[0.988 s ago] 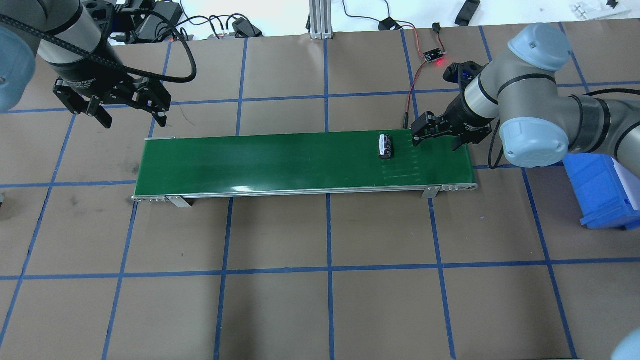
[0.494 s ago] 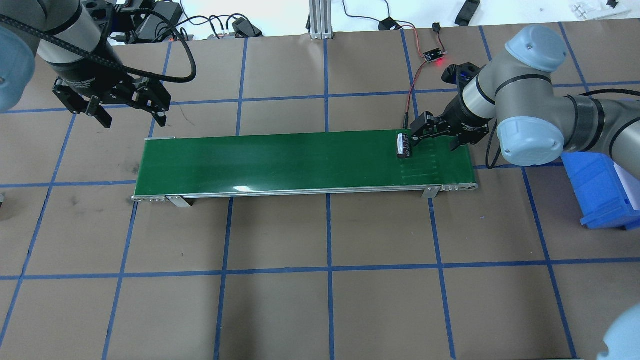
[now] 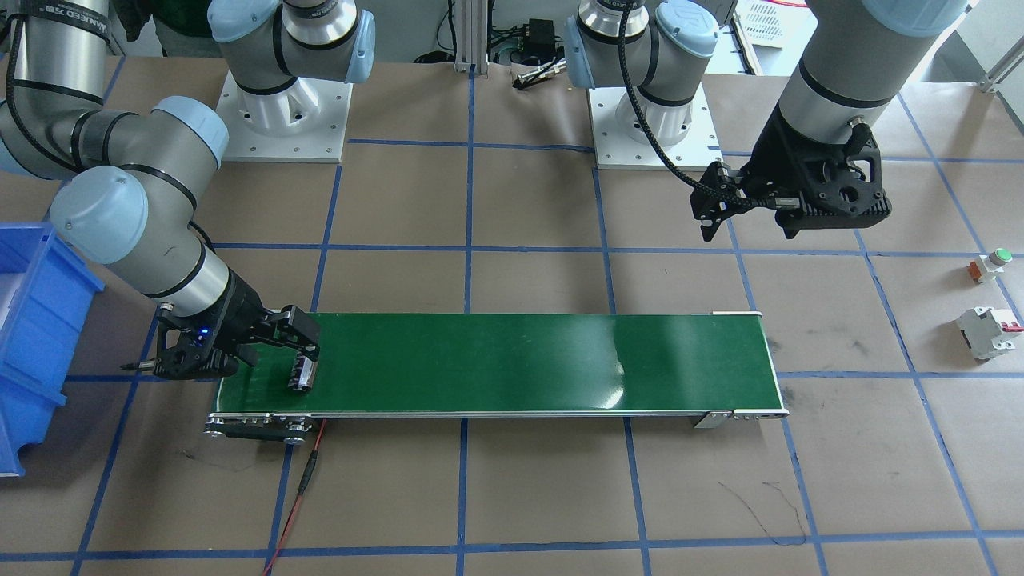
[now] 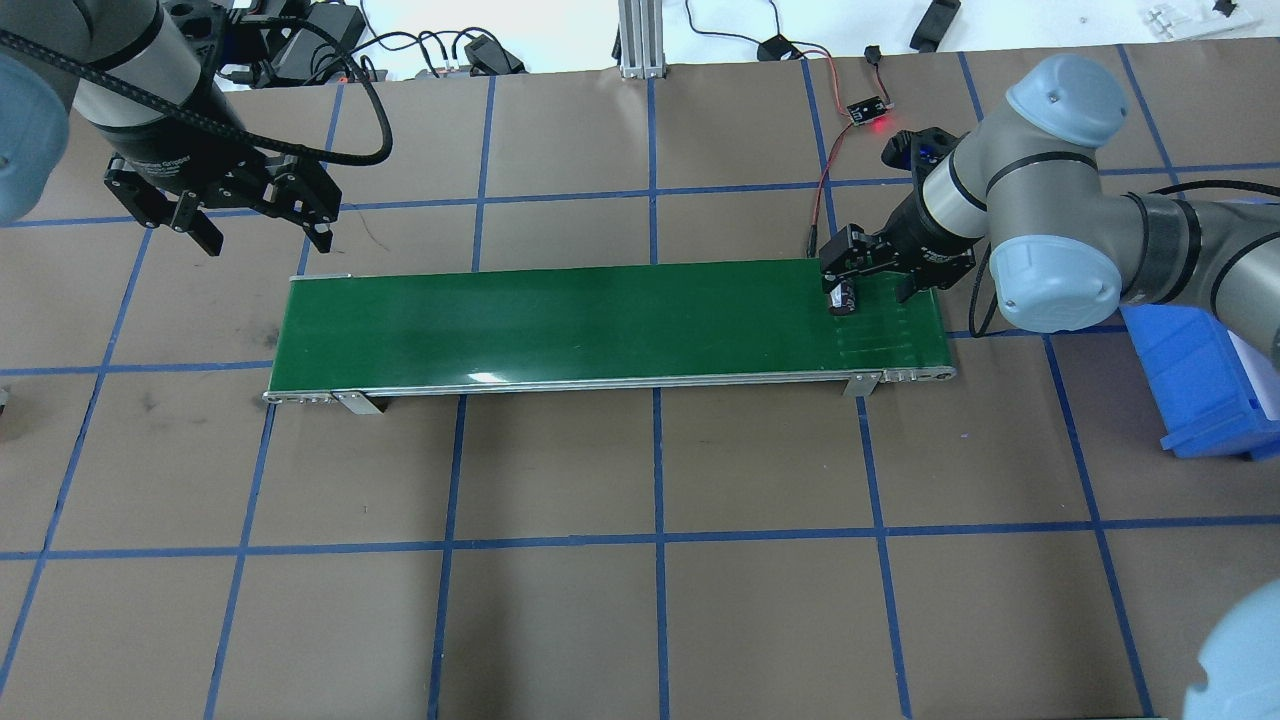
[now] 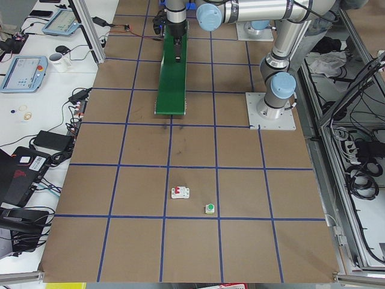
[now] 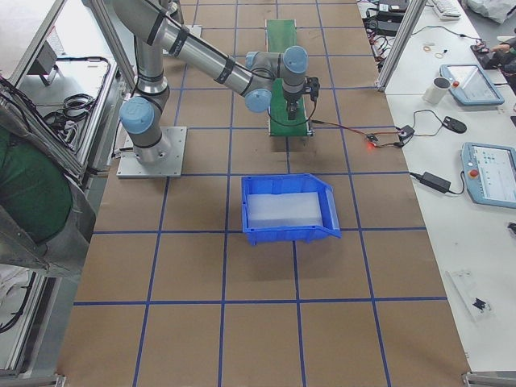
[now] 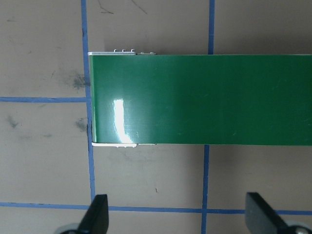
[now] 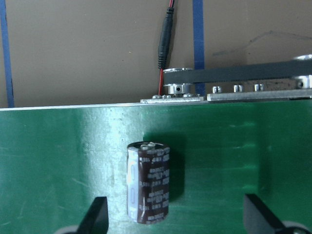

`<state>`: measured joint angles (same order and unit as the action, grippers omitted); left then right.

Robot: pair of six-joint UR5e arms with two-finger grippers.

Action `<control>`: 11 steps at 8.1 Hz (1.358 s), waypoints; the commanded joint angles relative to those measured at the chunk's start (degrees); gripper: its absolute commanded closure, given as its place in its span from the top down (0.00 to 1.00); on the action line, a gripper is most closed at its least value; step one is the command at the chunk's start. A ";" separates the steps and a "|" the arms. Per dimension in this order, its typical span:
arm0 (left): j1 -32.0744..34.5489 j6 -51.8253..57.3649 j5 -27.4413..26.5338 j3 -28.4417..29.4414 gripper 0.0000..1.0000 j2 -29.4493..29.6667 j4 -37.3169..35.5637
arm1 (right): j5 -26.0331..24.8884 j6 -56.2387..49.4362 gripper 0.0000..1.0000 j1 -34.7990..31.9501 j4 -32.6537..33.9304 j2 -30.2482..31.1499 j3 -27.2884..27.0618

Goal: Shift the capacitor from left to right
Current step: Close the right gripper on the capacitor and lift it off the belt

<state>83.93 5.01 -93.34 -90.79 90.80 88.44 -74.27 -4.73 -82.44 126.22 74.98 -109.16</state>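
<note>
The capacitor (image 4: pixel 843 296), a dark cylinder with a pale stripe, lies on its side near the right end of the green conveyor belt (image 4: pixel 560 320). It also shows in the front-facing view (image 3: pixel 302 374) and the right wrist view (image 8: pixel 148 187). My right gripper (image 4: pixel 872 280) is open and low over that belt end. In its wrist view the capacitor lies between the fingertips (image 8: pixel 100 214), close to the left one and not gripped. My left gripper (image 4: pixel 265 235) is open and empty, above the table just behind the belt's left end (image 7: pixel 146 97).
A blue bin (image 4: pixel 1200 380) stands to the right of the belt. A white circuit breaker (image 3: pixel 988 332) and a green push button (image 3: pixel 990 264) lie on the table beyond the belt's left end. A sensor board with a red light (image 4: pixel 868 112) and its cable lie behind the belt.
The capacitor has travelled to the right along the belt and now lies between my right gripper's open fingers. The right gripper shifted slightly. The left arm has not moved.
</note>
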 commanded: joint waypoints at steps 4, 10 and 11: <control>0.00 0.26 0.00 0.00 1.00 -0.09 -0.02 | -1.32 -0.62 0.47 0.61 -0.01 -1.15 0.00; 0.00 0.44 0.00 0.00 1.00 -0.09 -0.02 | -5.15 -0.98 0.00 1.93 -8.51 1.12 4.73; 0.00 0.44 0.00 0.00 1.00 -0.09 -0.02 | -7.80 -1.15 0.00 2.72 -13.58 1.74 7.80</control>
<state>83.93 5.44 -93.34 -90.79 90.69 88.42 -77.61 -5.66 -80.55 119.45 75.34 -105.98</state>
